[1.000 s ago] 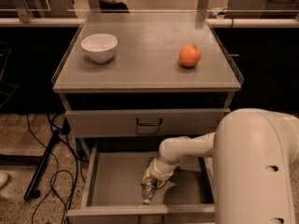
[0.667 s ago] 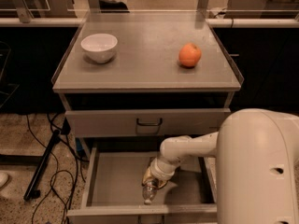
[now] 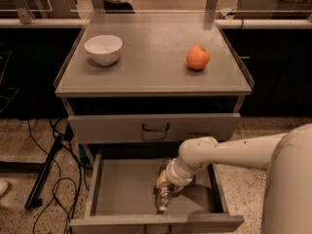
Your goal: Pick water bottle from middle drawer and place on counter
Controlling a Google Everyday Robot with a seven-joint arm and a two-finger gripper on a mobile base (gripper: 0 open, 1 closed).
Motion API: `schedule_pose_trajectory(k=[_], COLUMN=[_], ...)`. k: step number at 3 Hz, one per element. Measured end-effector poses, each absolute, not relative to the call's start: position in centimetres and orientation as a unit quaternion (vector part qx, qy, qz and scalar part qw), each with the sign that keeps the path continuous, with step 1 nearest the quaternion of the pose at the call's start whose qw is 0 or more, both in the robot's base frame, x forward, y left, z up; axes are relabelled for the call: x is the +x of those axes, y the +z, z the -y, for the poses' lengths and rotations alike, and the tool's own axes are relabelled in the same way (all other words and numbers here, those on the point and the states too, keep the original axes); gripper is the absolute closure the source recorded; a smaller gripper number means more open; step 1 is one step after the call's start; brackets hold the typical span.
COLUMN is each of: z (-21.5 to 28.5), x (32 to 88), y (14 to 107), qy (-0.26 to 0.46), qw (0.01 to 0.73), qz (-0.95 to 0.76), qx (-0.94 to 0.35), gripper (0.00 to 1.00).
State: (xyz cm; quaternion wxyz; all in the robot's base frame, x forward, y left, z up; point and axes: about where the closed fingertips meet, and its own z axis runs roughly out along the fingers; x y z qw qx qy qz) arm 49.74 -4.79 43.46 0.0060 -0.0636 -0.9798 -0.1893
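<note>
The water bottle is a small clear ribbed bottle held in my gripper and being lifted in the open middle drawer, near its front wall and right of centre. My gripper reaches down into the drawer from the right and grips the bottle's far end, hiding that end. The white arm comes in from the lower right. The counter is the flat grey top of the cabinet above; it holds a white bowl at the left and an orange fruit at the right.
The closed drawer front with a dark loop handle sits just above the open drawer. Black cables and a dark stand leg lie on the speckled floor at the left. Dark benches run behind the cabinet.
</note>
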Motion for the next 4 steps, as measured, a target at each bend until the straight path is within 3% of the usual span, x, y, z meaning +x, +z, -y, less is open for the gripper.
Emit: schedule_pose_trajectory(k=[2,4], z=[5.2,11.0], x=[49.8,44.5], y=[44.8,50.2], qy=[-0.177,-0.124], qw=[0.009,0.021], qz=[0.983,0.989], qx=[-0.054,-0.081], gripper=[1.0,1.0])
